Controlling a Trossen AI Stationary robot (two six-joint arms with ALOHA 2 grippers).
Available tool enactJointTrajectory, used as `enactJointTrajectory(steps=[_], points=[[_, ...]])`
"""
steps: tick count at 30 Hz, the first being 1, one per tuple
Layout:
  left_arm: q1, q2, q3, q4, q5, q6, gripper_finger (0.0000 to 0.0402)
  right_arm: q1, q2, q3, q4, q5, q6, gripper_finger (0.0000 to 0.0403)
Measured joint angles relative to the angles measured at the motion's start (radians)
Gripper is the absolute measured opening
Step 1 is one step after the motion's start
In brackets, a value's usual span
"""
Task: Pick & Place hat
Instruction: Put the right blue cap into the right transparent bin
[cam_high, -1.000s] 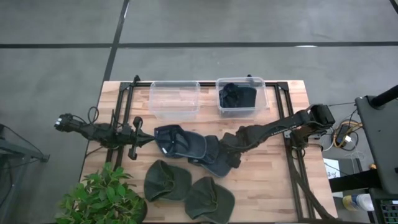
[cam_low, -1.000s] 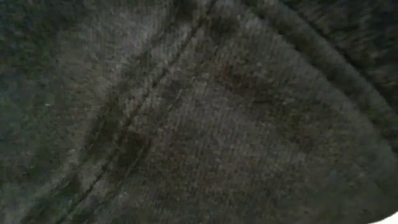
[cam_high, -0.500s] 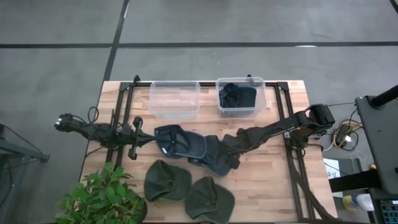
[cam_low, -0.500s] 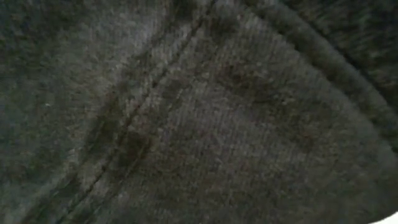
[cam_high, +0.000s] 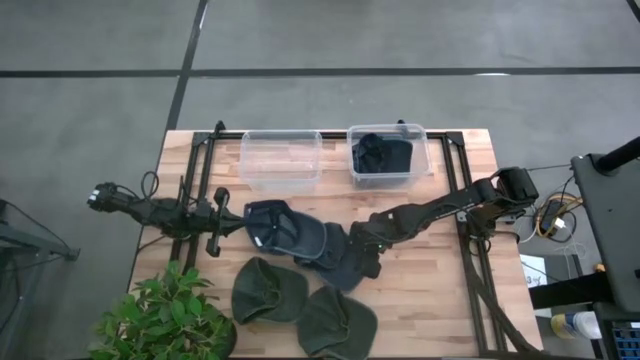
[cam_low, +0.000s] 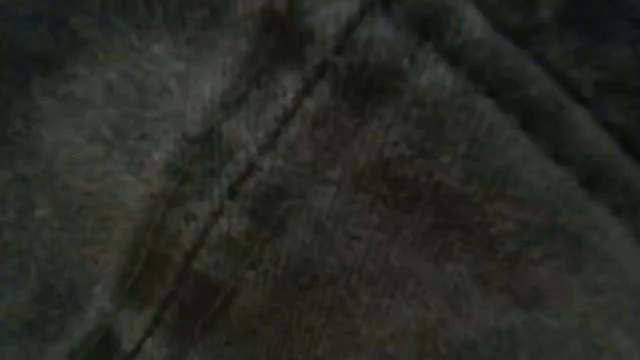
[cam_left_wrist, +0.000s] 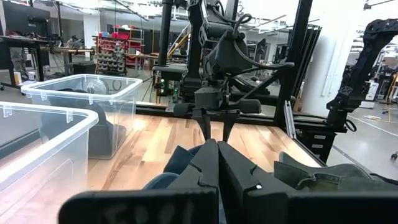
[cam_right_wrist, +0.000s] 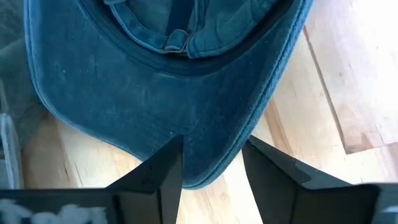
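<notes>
A: What lay nearest the lower edge of the high view?

B: A leafy plant (cam_high: 165, 315) at lower left, and two olive green hats (cam_high: 300, 305) side by side at lower centre on the wooden table (cam_high: 430, 300).

A: And the blue hat?

B: The blue hat (cam_high: 290, 232) sat at the middle of the frame, opening up, partly overlapping a darker grey hat (cam_high: 345, 265) to its right. The right gripper (cam_high: 362, 243) was at that hat's right end. In the right wrist view its fingers (cam_right_wrist: 161, 168) stood apart with the hat's brim edge (cam_right_wrist: 205, 168) between them, not yet pinched.

A: The left one?

B: The left gripper (cam_high: 222, 222) rested at middle left, just beside the blue hat, fingers pressed together on nothing, as the left wrist view showed (cam_left_wrist: 217, 165).

A: Farther up?

B: Two clear bins at the upper centre: the left bin (cam_high: 281, 160) looked bare, the right bin (cam_high: 388, 155) held a dark hat (cam_high: 380, 155).

A: The low view?

B: Filled by dark stitched cloth (cam_low: 320, 180), probably a hat pressed against the lens; I couldn't tell which.
</notes>
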Motion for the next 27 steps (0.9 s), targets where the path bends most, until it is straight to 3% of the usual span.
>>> enactJointTrajectory(steps=[13,16,21,27], points=[[0.000,0.000,0.000,0.000,0.000,0.000,0.0000,0.000,0.000,-0.027,0.036,0.024,-0.016,0.0139],[0.000,0.000,0.000,0.000,0.000,0.000,0.0000,0.000,0.000,-0.027,0.035,0.024,-0.019,0.0112],[0.000,0.000,0.000,0.000,0.000,0.000,0.0000,0.000,0.000,-0.026,0.041,0.026,-0.047,0.0024],[0.000,0.000,0.000,0.000,0.000,0.000,0.0000,-0.003,-0.001,0.001,-0.015,0.077,-0.076,0.0013]])
